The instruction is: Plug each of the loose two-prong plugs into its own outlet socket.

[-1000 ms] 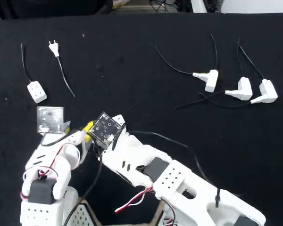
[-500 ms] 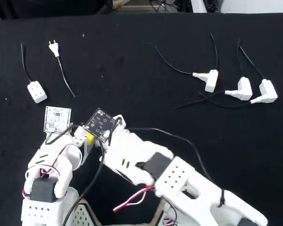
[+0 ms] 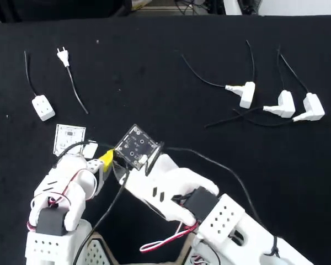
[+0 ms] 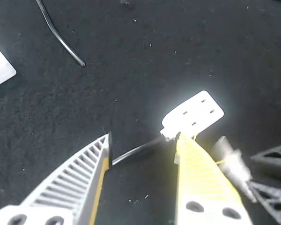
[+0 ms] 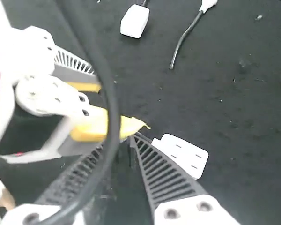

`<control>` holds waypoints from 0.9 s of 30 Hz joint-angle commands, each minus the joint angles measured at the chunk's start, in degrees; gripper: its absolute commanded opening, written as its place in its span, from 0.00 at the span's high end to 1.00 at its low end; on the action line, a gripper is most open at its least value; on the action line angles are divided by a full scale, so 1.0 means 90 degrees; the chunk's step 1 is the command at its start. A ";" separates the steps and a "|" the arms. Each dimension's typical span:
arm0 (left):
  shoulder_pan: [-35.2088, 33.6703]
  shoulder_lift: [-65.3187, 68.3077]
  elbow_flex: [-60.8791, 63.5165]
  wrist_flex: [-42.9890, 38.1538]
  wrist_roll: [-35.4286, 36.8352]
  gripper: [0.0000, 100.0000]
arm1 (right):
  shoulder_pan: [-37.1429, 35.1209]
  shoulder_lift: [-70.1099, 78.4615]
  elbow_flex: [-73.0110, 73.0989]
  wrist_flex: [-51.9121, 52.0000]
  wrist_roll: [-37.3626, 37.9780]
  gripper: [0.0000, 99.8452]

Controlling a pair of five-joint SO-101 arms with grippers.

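A small white outlet socket [image 4: 193,115] lies on the black table with its thin black cord [image 4: 136,151] trailing between my left gripper's fingers. My left gripper [image 4: 143,138] is open, and its yellow finger [image 4: 194,164] is above the table, clear of the socket. My right gripper [image 5: 131,139] is shut, its tips beside the same socket [image 5: 181,154] and close to the yellow finger [image 5: 107,129]. It holds a white plug by its thin cord. A loose two-prong plug [image 3: 62,54] with its cord lies at the far left, and a second socket [image 3: 43,107] sits near it.
Three white plug-and-socket sets [image 3: 245,94] [image 3: 284,105] [image 3: 311,107] lie at the far right with crossing cords. My two arms [image 3: 171,187] [image 3: 60,187] crowd the near left. The right arm's own thick black cable [image 5: 107,93] hangs across its wrist view.
The right arm's wrist has swung a little to the right. The left arm's wrist has edged towards it, so both grippers now sit close together.
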 commanded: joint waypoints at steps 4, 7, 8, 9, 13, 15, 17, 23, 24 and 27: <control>-0.0337 -0.0039 -0.0112 -0.0020 -0.0049 0.77 | 0.0498 -0.0171 0.0054 0.0694 0.0459 0.99; -0.0786 0.0010 -0.0093 -0.0322 0.0000 0.77 | 0.0742 -0.0054 0.0132 0.1133 0.0469 0.91; -0.0874 0.0010 -0.0073 -0.0391 0.0010 0.77 | 0.0781 0.0093 0.0181 0.1172 0.0479 0.88; -0.0952 0.0010 -0.0054 -0.0449 0.0049 0.77 | 0.0811 0.0298 0.0230 0.1153 0.0479 0.87; -0.1050 0.0010 -0.0054 -0.0469 0.0264 0.77 | 0.0811 0.1499 0.0308 0.0674 0.0488 0.88; -0.1050 0.0010 -0.0044 -0.0459 0.0264 0.77 | 0.0821 0.2183 0.0269 0.0400 0.0488 0.88; -0.1040 0.0010 -0.0044 -0.0449 0.0264 0.77 | 0.0821 0.2847 0.0181 0.0098 0.0488 0.87; -0.1011 0.0010 -0.0054 -0.0449 0.0264 0.77 | 0.1114 0.4293 -0.0708 0.0205 0.0479 0.87; -0.1011 0.0010 -0.0054 -0.0449 0.0264 0.77 | 0.1241 0.4469 -0.0864 0.0254 0.0488 0.88; -0.1011 0.0010 -0.0063 -0.0440 0.0264 0.77 | 0.1856 0.4811 -0.1158 0.0264 0.0498 0.88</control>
